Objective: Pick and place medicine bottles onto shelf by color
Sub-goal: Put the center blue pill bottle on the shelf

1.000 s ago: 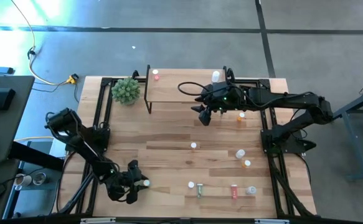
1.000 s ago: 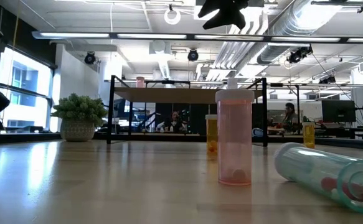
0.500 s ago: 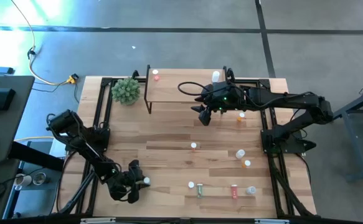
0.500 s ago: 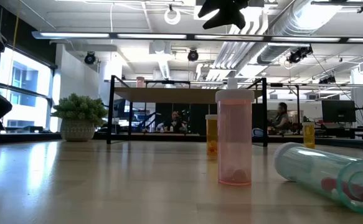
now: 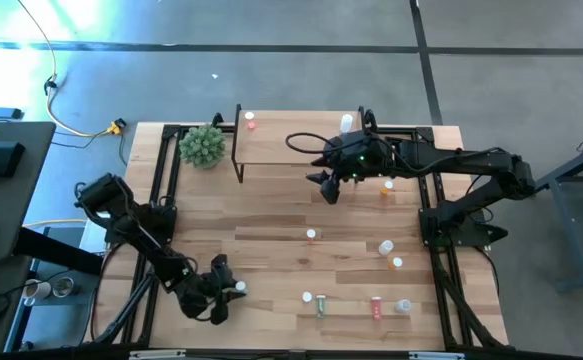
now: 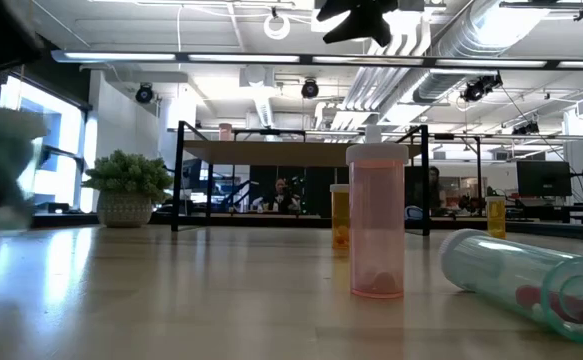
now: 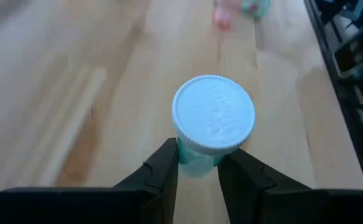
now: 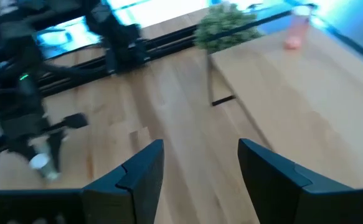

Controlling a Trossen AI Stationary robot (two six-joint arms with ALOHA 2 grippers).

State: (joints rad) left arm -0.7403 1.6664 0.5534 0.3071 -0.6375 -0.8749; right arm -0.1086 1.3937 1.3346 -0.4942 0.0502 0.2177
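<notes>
My left gripper (image 5: 227,292) is near the table's front left, shut on a green bottle (image 7: 197,163) with a white cap (image 7: 213,115). It shows blurred in the low view (image 6: 6,170). My right gripper (image 5: 329,187) is open and empty, above the front edge of the shelf (image 5: 291,150). A pink bottle (image 5: 250,121) and a white one (image 5: 347,122) stand on the shelf's far edge. Other bottles stand or lie on the table: orange (image 5: 386,186), white-capped (image 5: 311,234), green (image 5: 321,303) and red (image 5: 376,305). My left gripper pinches the green bottle's body just below the cap (image 7: 190,163) between its two fingers (image 7: 164,169). The fingers slant down at it from the table's left side. The bottle stands about upright, cap up, lifted clear of the table.
A potted plant (image 5: 202,145) stands at the shelf's left end. More bottles (image 5: 391,254) lie at the right front, one clear (image 5: 403,306). In the low view a pink bottle (image 6: 376,225) stands and a green one (image 6: 521,280) lies close to the camera. Black frame rails run along both table sides.
My left gripper has gone toward the table's right edge and a little toward the far edge, carrying the green bottle, which stays upright in the shut fingers.
</notes>
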